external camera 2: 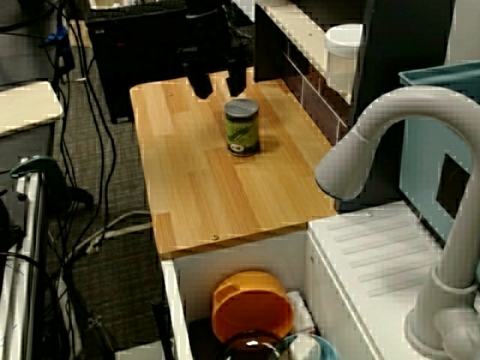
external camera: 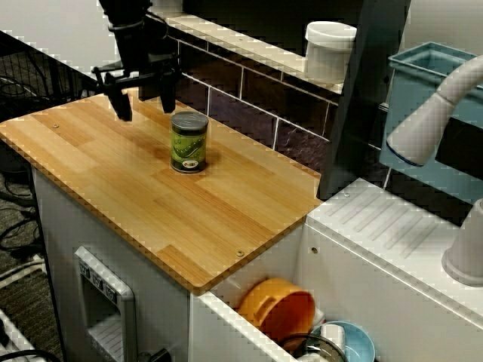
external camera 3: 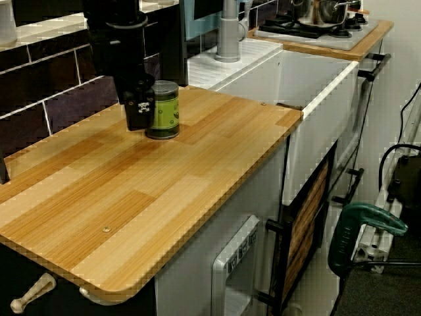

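A green can (external camera: 189,142) with a grey lid stands upright on the wooden counter (external camera: 189,219), near the tiled back wall. My black gripper (external camera: 145,102) hangs open just beyond the can toward the counter's far end, with nothing between its fingers. In the view from over the sink, the gripper (external camera 2: 219,81) sits behind the can (external camera 2: 241,127), a small gap apart. From the counter's far end, the gripper (external camera 3: 138,113) overlaps the can (external camera 3: 162,108), so I cannot tell whether they touch there.
A white sink beside the counter holds an orange bowl (external camera: 275,309) and other dishes. A grey faucet (external camera: 430,124) arches over it. A white container (external camera: 330,49) stands on the ledge above the tiles. A stove with a pot (external camera 3: 322,13) lies past the sink.
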`<move>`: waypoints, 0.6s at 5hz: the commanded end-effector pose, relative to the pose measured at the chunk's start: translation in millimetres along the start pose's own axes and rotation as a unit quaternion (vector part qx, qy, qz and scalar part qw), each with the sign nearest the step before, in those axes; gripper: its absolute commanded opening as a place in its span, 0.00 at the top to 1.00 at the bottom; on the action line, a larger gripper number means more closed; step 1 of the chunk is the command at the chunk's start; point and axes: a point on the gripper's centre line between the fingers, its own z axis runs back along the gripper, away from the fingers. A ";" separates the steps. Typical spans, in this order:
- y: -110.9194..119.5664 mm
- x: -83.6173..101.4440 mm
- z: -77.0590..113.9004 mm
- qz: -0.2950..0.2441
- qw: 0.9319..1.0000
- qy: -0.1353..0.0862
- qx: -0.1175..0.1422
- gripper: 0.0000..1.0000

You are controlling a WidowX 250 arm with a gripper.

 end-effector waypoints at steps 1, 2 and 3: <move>-22.3 26.5 2.8 0.024 0.999 -0.034 -0.013 0.00; -35.5 23.7 -5.0 0.033 0.999 -0.030 -0.015 0.00; -45.0 21.2 -9.9 0.037 0.999 -0.017 -0.010 0.00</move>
